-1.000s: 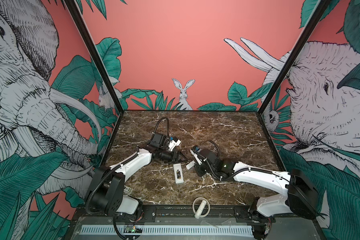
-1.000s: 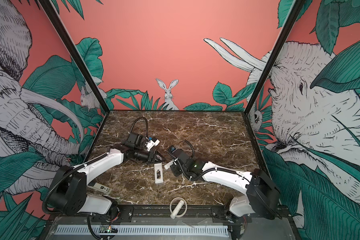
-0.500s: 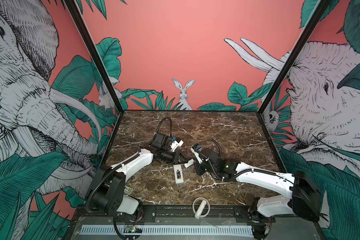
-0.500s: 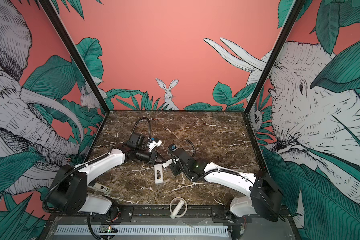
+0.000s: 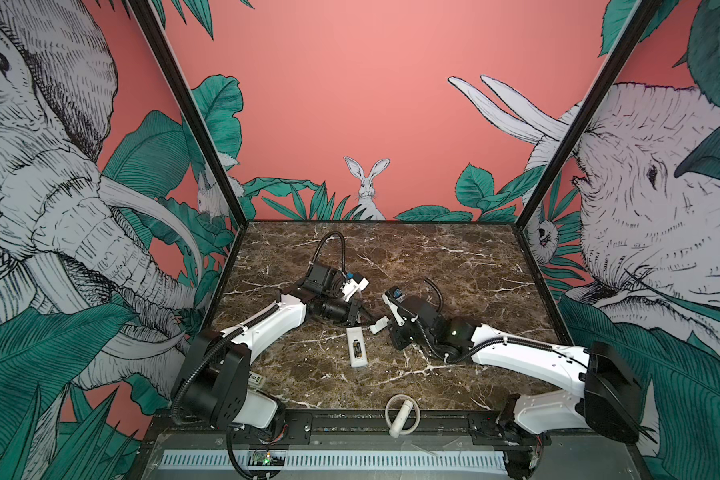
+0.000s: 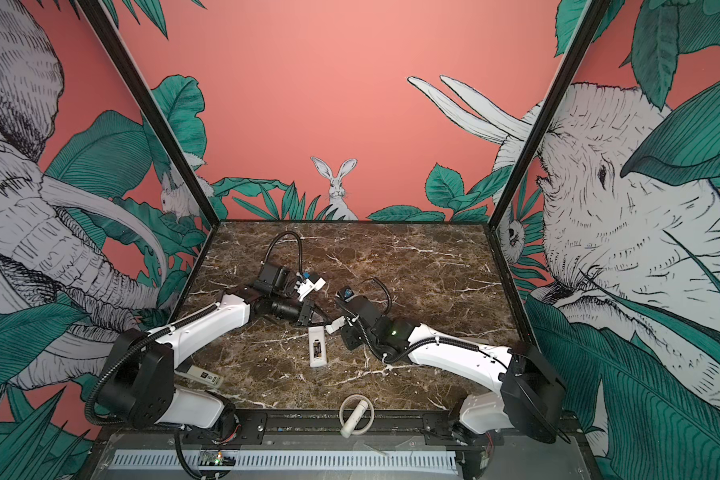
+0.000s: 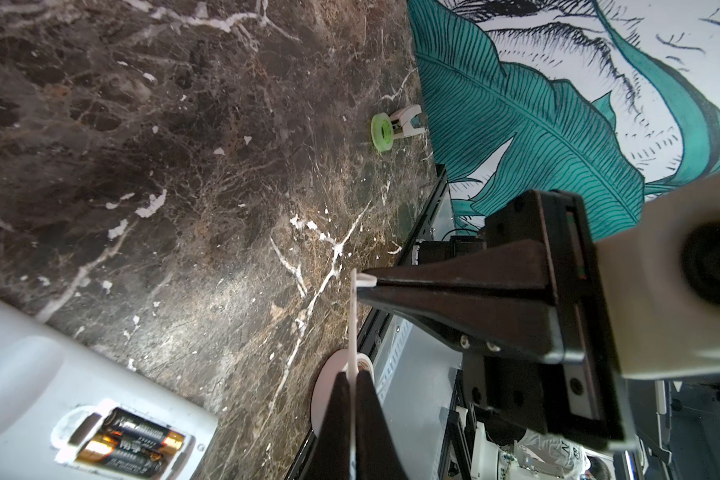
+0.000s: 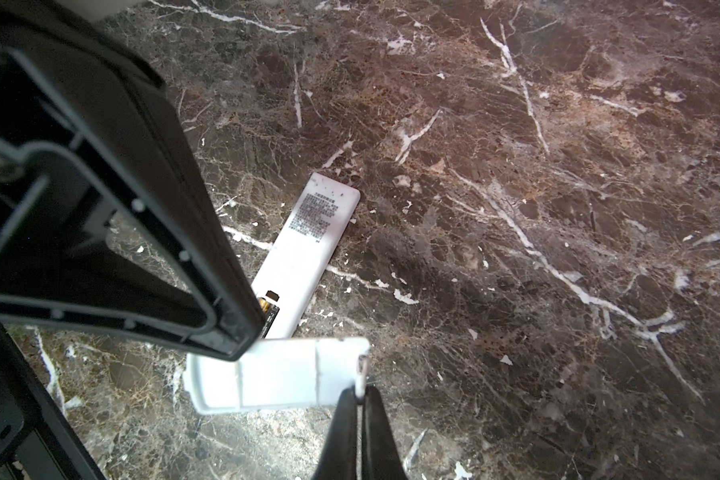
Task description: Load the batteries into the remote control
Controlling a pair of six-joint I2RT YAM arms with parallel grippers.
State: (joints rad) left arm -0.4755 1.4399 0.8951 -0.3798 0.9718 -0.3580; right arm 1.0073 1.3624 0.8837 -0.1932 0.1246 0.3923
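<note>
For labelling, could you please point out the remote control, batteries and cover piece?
remote control [image 8: 308, 249]: right wrist view, plain back.
batteries [image 7: 121, 455]: left wrist view, one battery's label.
cover piece [image 8: 279, 374]: right wrist view, flat face.

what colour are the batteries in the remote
The batteries are black with gold ends, clearest in the left wrist view.

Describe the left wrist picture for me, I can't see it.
The left gripper and right gripper each pinch a thin white cover piece. Nearby, the remote control lies on the marble table, two batteries in its open compartment.
</note>
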